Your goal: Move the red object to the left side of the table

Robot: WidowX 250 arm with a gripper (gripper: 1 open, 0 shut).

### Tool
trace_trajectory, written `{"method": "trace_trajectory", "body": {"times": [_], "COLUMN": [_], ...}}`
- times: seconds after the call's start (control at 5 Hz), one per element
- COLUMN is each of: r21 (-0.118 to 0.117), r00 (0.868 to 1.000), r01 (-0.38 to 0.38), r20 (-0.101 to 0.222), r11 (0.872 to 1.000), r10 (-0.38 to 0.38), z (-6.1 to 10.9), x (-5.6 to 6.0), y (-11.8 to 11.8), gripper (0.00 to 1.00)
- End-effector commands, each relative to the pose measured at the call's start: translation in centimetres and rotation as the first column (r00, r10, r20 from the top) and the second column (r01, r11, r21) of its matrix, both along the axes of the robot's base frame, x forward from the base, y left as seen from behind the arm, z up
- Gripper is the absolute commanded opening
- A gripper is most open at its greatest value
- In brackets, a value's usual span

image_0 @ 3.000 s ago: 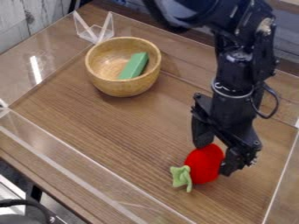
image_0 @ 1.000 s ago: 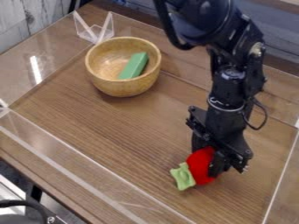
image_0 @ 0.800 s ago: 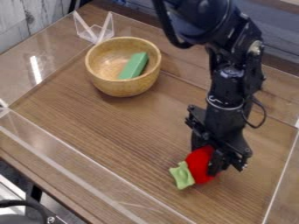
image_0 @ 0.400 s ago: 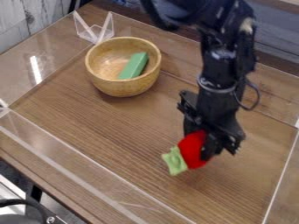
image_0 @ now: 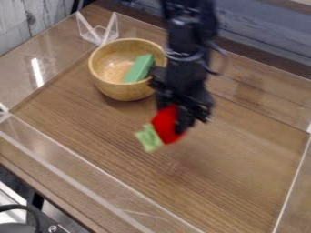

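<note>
The red object (image_0: 166, 126), a soft, matte red toy fruit with a light green leafy stem at its lower left, hangs above the middle of the brown wood-grain table (image_0: 243, 173). My gripper (image_0: 174, 116) is shut on it from above, its black fingers clamping the fruit's upper right part. The black arm rises straight up from the gripper to the top edge of the view. The picture is blurred around the fruit and the fingers.
A wooden bowl (image_0: 125, 69) with a green piece inside stands at the back left, close to the arm. Low clear acrylic walls (image_0: 49, 168) edge the table. A clear folded stand (image_0: 94, 26) sits behind the bowl.
The gripper has lifted the red object off the front right of the table and carried it left and toward the back, to the middle near the bowl.
</note>
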State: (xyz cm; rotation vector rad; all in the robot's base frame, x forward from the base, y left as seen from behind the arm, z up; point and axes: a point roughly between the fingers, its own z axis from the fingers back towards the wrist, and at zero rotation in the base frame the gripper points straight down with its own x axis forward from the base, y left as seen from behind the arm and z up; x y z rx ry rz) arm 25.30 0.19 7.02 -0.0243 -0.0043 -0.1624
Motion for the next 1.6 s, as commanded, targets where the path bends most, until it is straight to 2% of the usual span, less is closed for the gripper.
{"method": "trace_trajectory", "body": {"times": [0.0, 0.2, 0.4, 0.8, 1.4], "r21": [0.014, 0.019, 0.017, 0.008, -0.009], "r00": [0.998, 0.997, 0.997, 0.998, 0.998], "r01": [-0.008, -0.032, -0.039, -0.033, -0.039], "r20": [0.058, 0.064, 0.064, 0.049, 0.04], "r11": [1.0, 0.999, 0.999, 0.999, 0.999], "r10": [0.007, 0.03, 0.038, 0.032, 0.039], "z": [0.7, -0.3, -1.8, -3.5, -4.0], "x": [0.0, -0.4, -0.6, -0.6, -0.4], "y": [3.7, 6.7, 8.2, 8.0, 7.6], "gripper": [0.0, 0.0, 0.0, 0.0, 0.0]}}
